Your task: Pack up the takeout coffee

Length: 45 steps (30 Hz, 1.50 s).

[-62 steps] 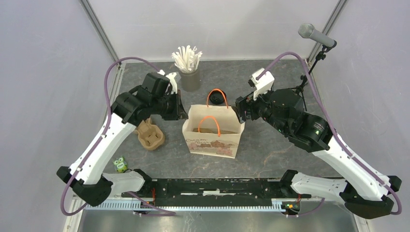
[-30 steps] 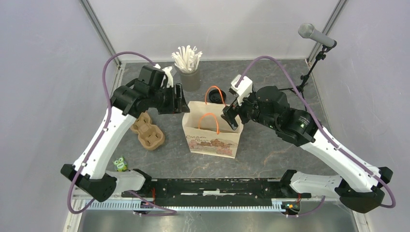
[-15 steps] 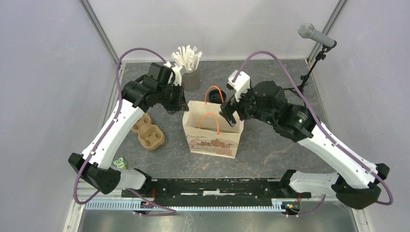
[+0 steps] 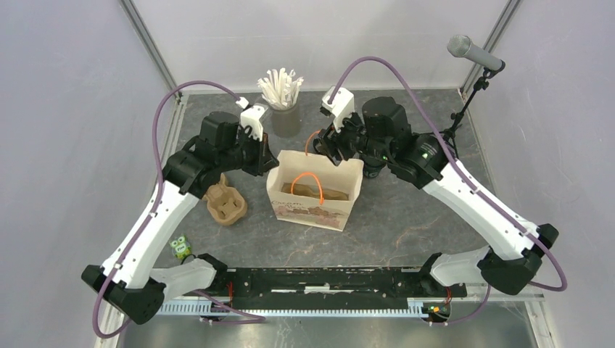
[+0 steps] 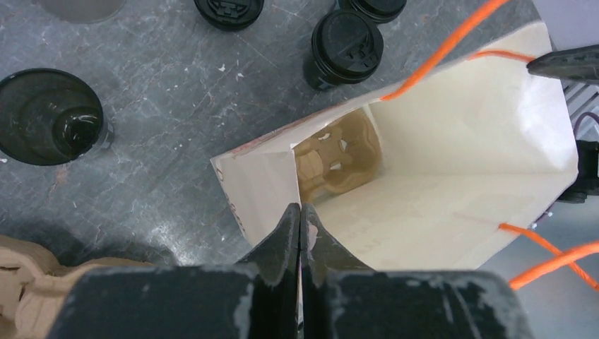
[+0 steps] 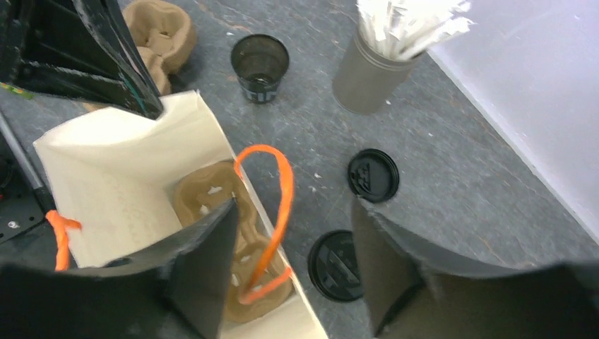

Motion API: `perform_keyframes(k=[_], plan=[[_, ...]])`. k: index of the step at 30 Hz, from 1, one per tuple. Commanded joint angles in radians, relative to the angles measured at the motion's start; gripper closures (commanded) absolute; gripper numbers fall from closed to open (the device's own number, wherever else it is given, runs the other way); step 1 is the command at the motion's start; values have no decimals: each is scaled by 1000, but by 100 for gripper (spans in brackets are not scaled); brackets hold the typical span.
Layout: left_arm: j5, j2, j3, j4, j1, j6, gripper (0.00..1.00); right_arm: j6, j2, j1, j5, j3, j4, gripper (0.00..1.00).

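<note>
Takeout coffee is still sitting on the table behind the paper bag, none inside. Left gripper is now pinching the bag's left rim, right gripper is arriving over the far rim, jaws apart above the orange handle. Looks like they're spreading the mouth for loading

cups 3 | carriers 2 | bag 1 | straw cup 1

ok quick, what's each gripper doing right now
left gripper: shut on the rim of the paper bag
right gripper: open, jaws straddling the orange handle
</note>
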Motion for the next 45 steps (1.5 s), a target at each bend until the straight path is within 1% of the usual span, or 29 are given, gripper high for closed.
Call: perform_keyframes(k=[1, 2, 3, 4, 5, 6, 7, 9, 10, 11, 14, 17, 22, 24, 25, 27, 28, 29, 30, 32, 34, 35, 37, 39, 40, 41, 42, 44, 45], plan=[[35, -52, -71, 145, -3, 52, 98, -67, 19, -5, -149, 37, 125, 50], [32, -56, -79, 148, -2, 46, 98, -69, 21, -6, -181, 45, 131, 60], [27, -60, -82, 147, -2, 35, 98, -66, 18, -5, -203, 48, 140, 67], [17, -64, -78, 135, -3, 20, 91, -61, 13, -5, -231, 45, 154, 73], [8, -65, -66, 113, -3, 5, 81, -55, 6, -4, -270, 34, 171, 79], [-13, -71, -54, 88, -3, -19, 67, -48, -3, -5, -310, 16, 191, 85], [-32, -78, -41, 53, -3, -42, 60, -32, -14, -2, -353, -2, 208, 90], [-25, -100, -24, -4, -2, -87, 45, 3, -36, 9, -372, -43, 232, 99], [-10, -118, -22, -31, -3, -116, 37, 12, -47, 20, -372, -66, 236, 100], [4, -130, -20, -58, -2, -143, 34, 13, -61, 35, -362, -85, 235, 100], [46, -159, -13, -165, -2, -200, 32, -14, -85, 96, -303, -124, 213, 100], [76, -170, -29, -237, -3, -198, 30, -16, -76, 128, -256, -106, 200, 100], [4, -144, -38, -295, -3, -136, 30, 30, -46, 145, -238, -68, 251, 100], [-43, -125, -22, -295, -2, -117, 32, 43, -40, 150, -239, -68, 283, 100], [-65, -114, -11, -293, -2, -109, 36, 45, -39, 150, -240, -72, 298, 100], [-96, -100, 13, -284, -2, -83, 56, 40, -32, 152, -238, -75, 337, 100], [-98, -99, 21, -268, -2, -65, 69, 31, -25, 151, -232, -69, 359, 100], [-106, -101, 26, -250, -2, -53, 78, 23, -18, 152, -219, -60, 376, 100], [-118, -102, 34, -235, -3, -45, 84, 14, -10, 152, -203, -45, 400, 100], [-143, -106, 41, -204, -2, -27, 92, 1, 2, 151, -161, -22, 444, 100], [-165, -113, 35, -178, -2, -19, 97, -13, 8, 150, -146, -9, 472, 100], [-169, -122, 23, -158, -2, -18, 98, -20, 8, 150, -148, -7, 475, 100], [-149, -156, -24, -103, -2, -14, 98, -45, 1, 151, -180, -21, 476, 100], [-142, -206, -87, -58, -3, -30, 97, -66, -21, 151, -248, -71, 476, 100], [-144, -234, -117, -51, -2, -39, 96, -80, -39, 151, -290, -109, 478, 100], [-144, -257, -143, -46, -2, -53, 93, -93, -54, 152, -340, -151, 479, 100], [-135, -285, -162, -47, -2, -65, 86, -100, -70, 152, -381, -185, 479, 100], [-99, -325, -199, -54, -2, -89, 59, -108, -93, 151, -451, -236, 475, 100], [-74, -341, -215, -60, -2, -99, 47, -104, -101, 151, -462, -255, 472, 100]])
